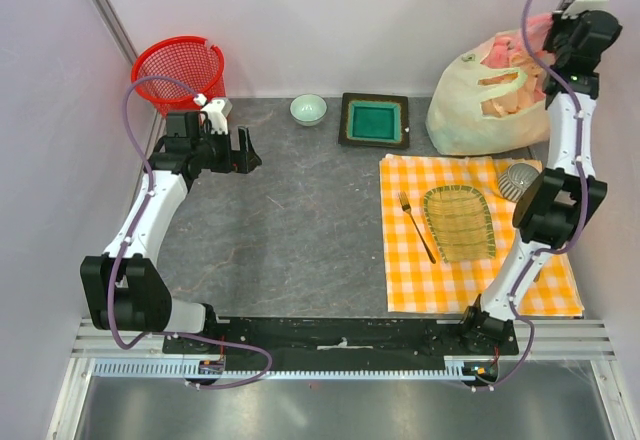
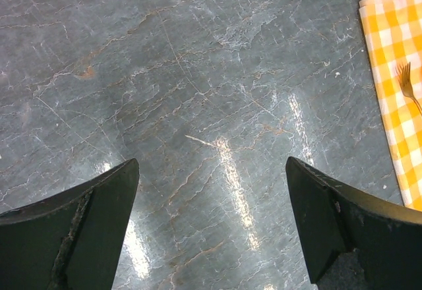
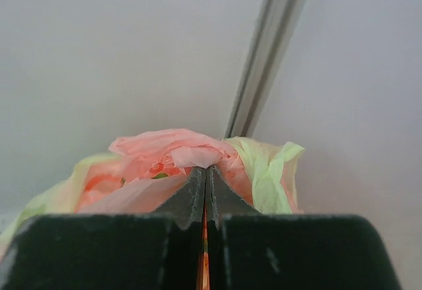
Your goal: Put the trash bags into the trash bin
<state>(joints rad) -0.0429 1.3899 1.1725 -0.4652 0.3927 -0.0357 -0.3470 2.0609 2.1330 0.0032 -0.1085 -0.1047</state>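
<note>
Your right claw [image 3: 206,183] pinches the pink bag [image 3: 168,150] tight, so you can lift it out. Your left claw [image 2: 211,217] hangs open by the bin [image 1: 178,65], holding nothing.

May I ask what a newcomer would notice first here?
The right end effector, at the far right, is pinched shut on a pink trash bag at the top of the pale yellow-green bag. The red trash bin stands in the far left corner; a yellow checked cloth covers the near right.
</note>
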